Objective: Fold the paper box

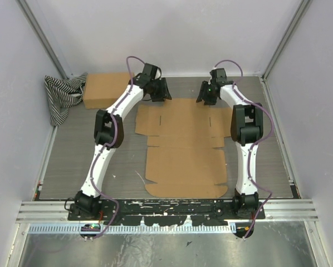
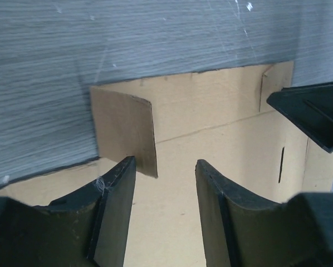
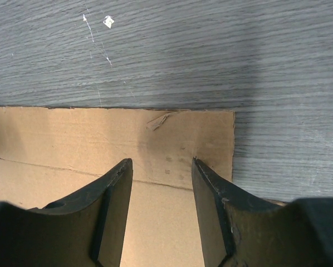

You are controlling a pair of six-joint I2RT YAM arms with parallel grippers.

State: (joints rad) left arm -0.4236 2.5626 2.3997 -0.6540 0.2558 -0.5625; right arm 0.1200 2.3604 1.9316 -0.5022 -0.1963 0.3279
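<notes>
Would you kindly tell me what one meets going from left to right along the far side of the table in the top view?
Striped cloth → brown cardboard box → left end effector → right end effector.

far-left corner blocked by closed box point(image 1: 106, 90) and striped cloth point(image 1: 63, 95); bare table point(image 1: 72, 150) flanks flat cardboard point(image 1: 183, 161) both sides.

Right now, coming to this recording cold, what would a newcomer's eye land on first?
The flat, unfolded cardboard blank in the middle of the table dominates. Both arms reach to its far edge, the left gripper over the far left corner and the right gripper over the far right, each with jaws open and nothing held. At the far left lie a brown cardboard box and a striped cloth.
</notes>
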